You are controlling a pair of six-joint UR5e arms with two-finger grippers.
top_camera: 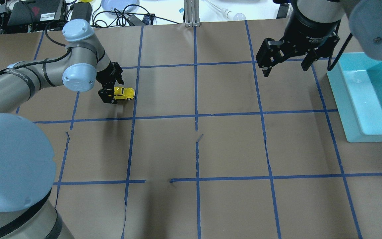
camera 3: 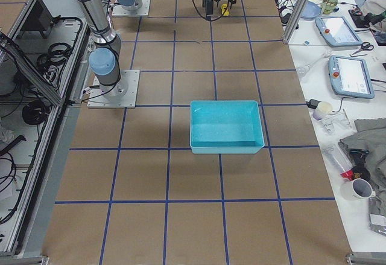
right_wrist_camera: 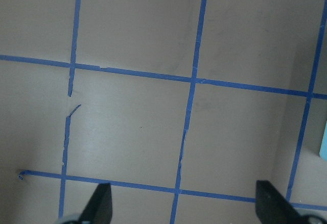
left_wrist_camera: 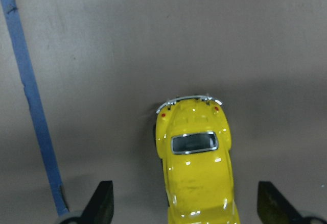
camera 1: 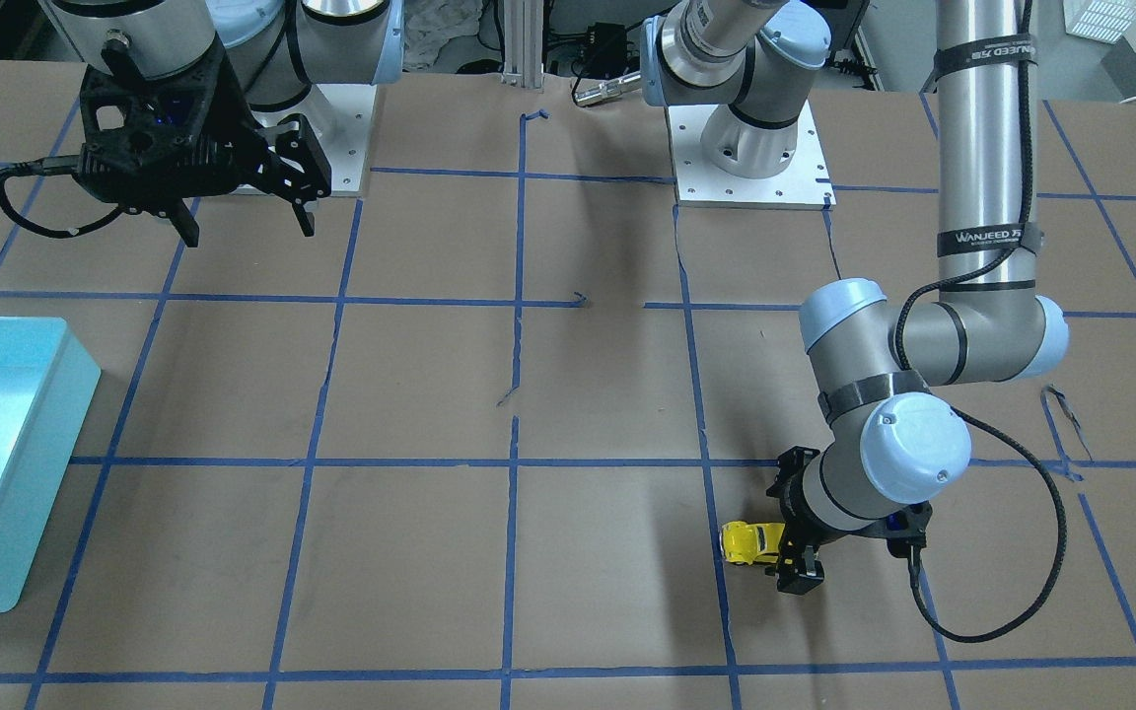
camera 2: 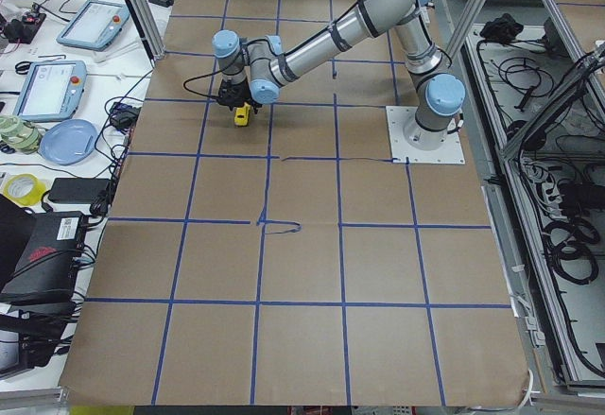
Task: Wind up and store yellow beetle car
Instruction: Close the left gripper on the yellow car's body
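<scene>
The yellow beetle car [left_wrist_camera: 196, 168] stands on its wheels on the brown paper, also seen in the overhead view [top_camera: 124, 93] and the front view [camera 1: 747, 541]. My left gripper [top_camera: 115, 91] is low at the table, open, with its jaws to either side of the car's one end. In the left wrist view its fingers [left_wrist_camera: 102, 206] stand well apart from the car body, not touching it. My right gripper [top_camera: 285, 69] is open and empty, held high above the table beside the bin; it also shows in the front view [camera 1: 248, 232].
A teal bin [top_camera: 343, 99] stands open at the table's right side, on the left in the front view [camera 1: 26, 463]. The table is covered in brown paper with a blue tape grid [top_camera: 196, 116]. Cables and devices lie beyond the far edge.
</scene>
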